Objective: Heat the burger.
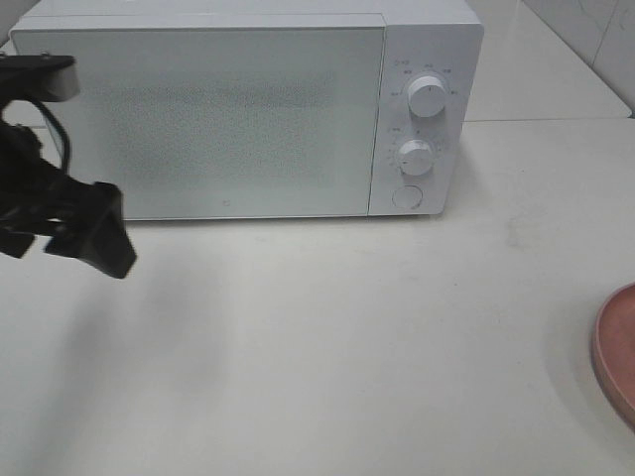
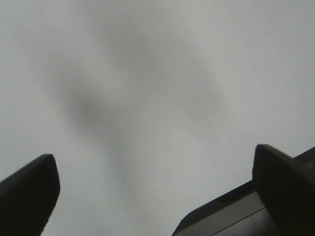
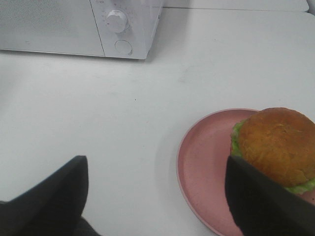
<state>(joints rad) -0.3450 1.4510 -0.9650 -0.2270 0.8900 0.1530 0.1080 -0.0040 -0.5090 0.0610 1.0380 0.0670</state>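
Note:
The burger [image 3: 278, 145], with a golden-brown bun and a green lettuce rim, sits on a round pink plate [image 3: 206, 162] in the right wrist view. My right gripper [image 3: 157, 196] hangs open over the table beside the plate; one finger [image 3: 266, 201] overlaps the burger's near edge in the picture, and nothing is between the fingers. The exterior view shows only the plate's edge [image 1: 620, 347] at the far right, not the burger. My left gripper [image 1: 74, 233] hovers at the far left in front of the microwave [image 1: 228, 109]. Its fingers [image 2: 29, 196] stand wide apart, open and empty.
The white microwave stands at the back with its door closed and two dials [image 1: 427, 96] above a round button [image 1: 406, 196] on its right panel. White tabletop [image 1: 327, 337] stretches between the microwave and the plate. A tiled wall edge shows at the back right.

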